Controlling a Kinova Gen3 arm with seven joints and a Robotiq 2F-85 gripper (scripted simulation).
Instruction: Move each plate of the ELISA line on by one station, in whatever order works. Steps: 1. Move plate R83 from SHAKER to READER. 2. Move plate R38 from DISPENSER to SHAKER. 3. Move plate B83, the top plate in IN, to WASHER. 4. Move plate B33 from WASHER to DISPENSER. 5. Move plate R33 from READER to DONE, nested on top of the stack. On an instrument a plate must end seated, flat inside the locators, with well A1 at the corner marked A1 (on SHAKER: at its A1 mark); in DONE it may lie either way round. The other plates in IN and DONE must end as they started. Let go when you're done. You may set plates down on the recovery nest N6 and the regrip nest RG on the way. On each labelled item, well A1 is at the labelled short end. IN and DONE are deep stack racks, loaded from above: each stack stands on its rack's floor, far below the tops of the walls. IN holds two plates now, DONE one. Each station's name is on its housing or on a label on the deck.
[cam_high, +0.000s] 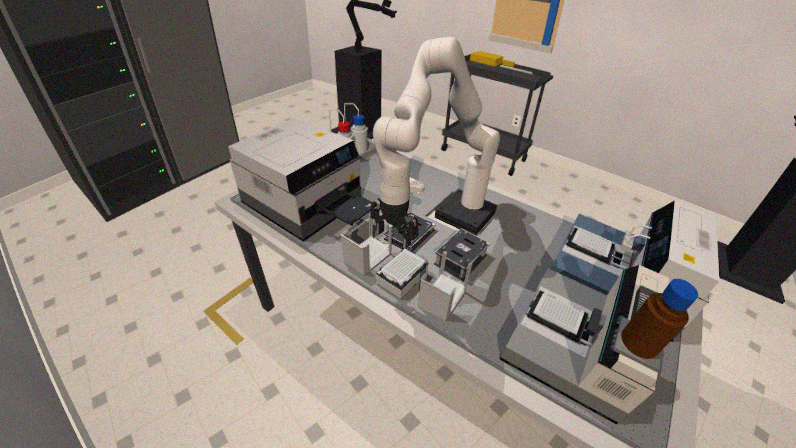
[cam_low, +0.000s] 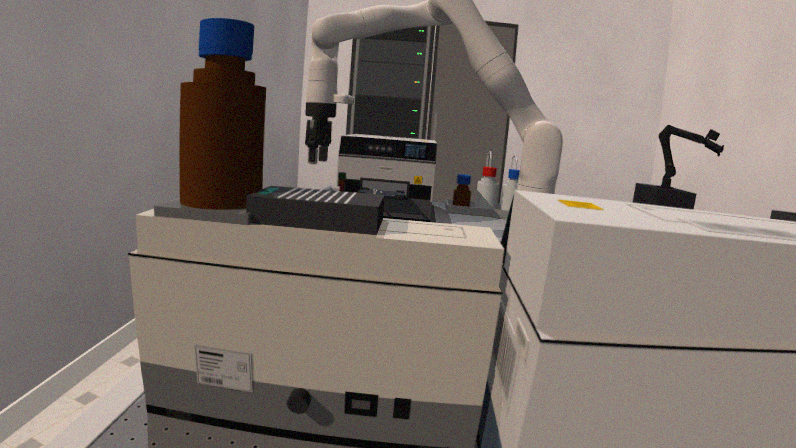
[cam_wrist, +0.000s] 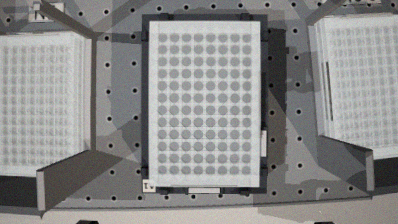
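My gripper (cam_high: 396, 227) hangs wide open and empty straight above the plate (cam_wrist: 204, 103), seated on its nest between two racks, long axis running up-down in the wrist view.

Room had plain pale grey walls (cam_high: 640, 83) with a light skirting board. Floor (cam_high: 167, 345) was cream tile with small grey diamond insets; a yellow L-shaped tape mark (cam_high: 225, 311) lay near the table leg (cam_high: 253, 267). Tall dark server cabinet (cam_high: 83, 100) with green lights stood in the left corner, a grey cupboard door (cam_high: 178, 83) beside it. Black two-shelf cart (cam_high: 504, 105) on castors stood against the back wall, a yellow box (cam_high: 485, 57) on its top shelf. Tan and blue poster (cam_high: 526, 22) hung above the cart. White wall socket (cam_high: 516, 119) sat low behind the cart. Black pedestal (cam_high: 357, 77) stood in the back corner. Light was uneven, shadows distinct.
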